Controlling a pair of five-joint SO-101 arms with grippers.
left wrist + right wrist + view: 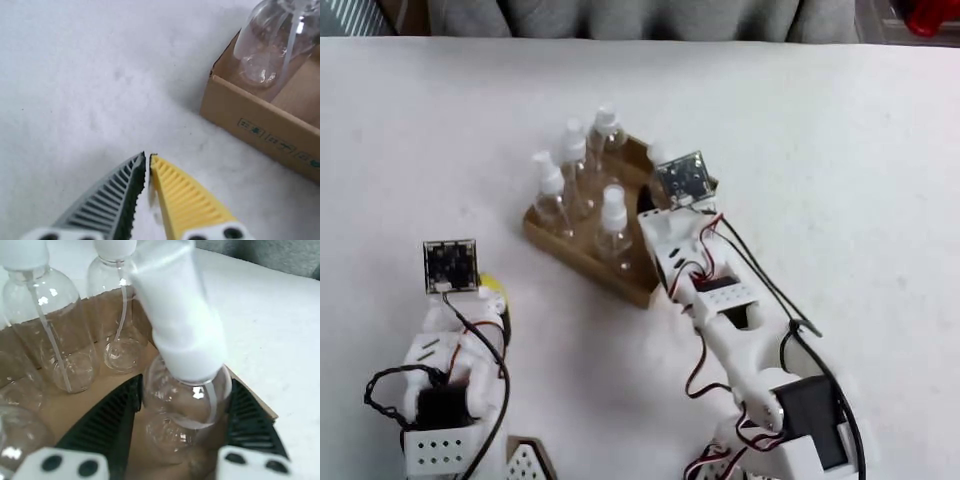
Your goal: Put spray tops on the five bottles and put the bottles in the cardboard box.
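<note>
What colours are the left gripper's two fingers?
The left gripper has one grey finger, one yellow; clearest in the left wrist view.

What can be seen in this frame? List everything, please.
table: one, white, under everything
box: one, brown cardboard, mid-table
bottles: four, clear, standing in the box
fifth bottle: one, clear, at the box's corner, in the right gripper
spray tops: five, white, one on each bottle
left gripper: grey and yellow fingers, shut, above the table beside the box
right gripper: black fingers, shut on the fifth bottle
</note>
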